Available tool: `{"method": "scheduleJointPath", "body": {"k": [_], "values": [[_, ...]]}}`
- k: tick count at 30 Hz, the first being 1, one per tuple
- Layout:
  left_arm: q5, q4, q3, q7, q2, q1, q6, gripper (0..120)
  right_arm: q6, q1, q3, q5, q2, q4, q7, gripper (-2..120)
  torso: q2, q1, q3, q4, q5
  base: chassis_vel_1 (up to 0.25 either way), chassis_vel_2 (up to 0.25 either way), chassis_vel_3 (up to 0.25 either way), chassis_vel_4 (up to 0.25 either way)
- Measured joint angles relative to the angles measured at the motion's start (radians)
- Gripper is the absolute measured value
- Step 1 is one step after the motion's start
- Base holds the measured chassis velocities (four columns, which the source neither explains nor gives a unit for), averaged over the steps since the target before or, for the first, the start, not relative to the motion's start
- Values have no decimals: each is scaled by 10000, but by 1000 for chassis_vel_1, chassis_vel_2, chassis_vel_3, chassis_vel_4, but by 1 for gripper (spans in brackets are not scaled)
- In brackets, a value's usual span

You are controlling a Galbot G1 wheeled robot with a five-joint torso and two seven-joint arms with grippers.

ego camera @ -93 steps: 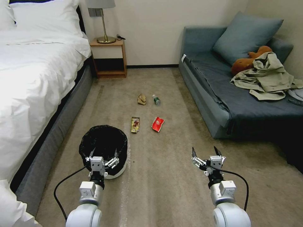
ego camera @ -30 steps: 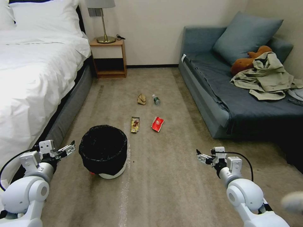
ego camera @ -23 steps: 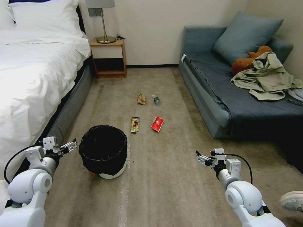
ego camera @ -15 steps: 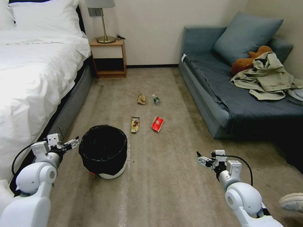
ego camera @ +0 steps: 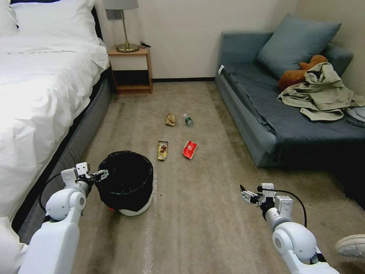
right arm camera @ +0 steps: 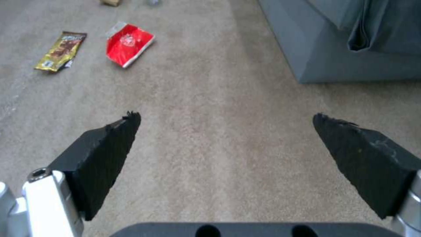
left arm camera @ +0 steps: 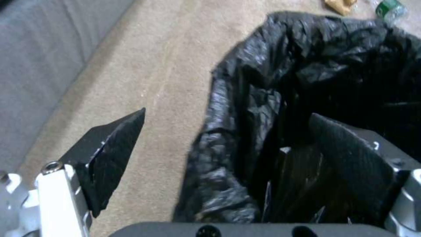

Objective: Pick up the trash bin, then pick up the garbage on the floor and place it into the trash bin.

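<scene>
The trash bin [ego camera: 126,182], round, white-based, lined with crinkled black plastic, is seen upright on the floor [ego camera: 197,228] beside the bed [ego camera: 34,99]. Its near-left rim is straddled by the left gripper [ego camera: 99,175], fingers spread. The right gripper [ego camera: 246,195] is held low, fingers spread. The garbage [ego camera: 189,149] lies beyond.

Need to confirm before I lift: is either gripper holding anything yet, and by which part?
Nothing is held. The left gripper is open astride the trash bin rim, one finger inside, one outside. The right gripper is open over bare carpet.
</scene>
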Motion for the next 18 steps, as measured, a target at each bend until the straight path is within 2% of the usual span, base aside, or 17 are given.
{"method": "scheduleJointPath", "body": {"k": [13, 16, 18], "values": [[213, 785, 183, -22, -174, -410, 117, 98, -48, 225, -60, 499, -14, -139, 30, 100, 0, 0, 0, 1, 0, 0, 0, 0, 0], [224, 916, 182, -103, -215, -456, 206, 93, -48, 245, -104, 524, -13, -154, 41, 100, 0, 0, 0, 2, 0, 0, 0, 0, 0], [235, 956, 178, -122, -234, -463, 241, 83, -48, 242, -144, 534, -16, -141, 44, 100, 0, 0, -1, 1, 3, 0, 0, 0, 0]]}}
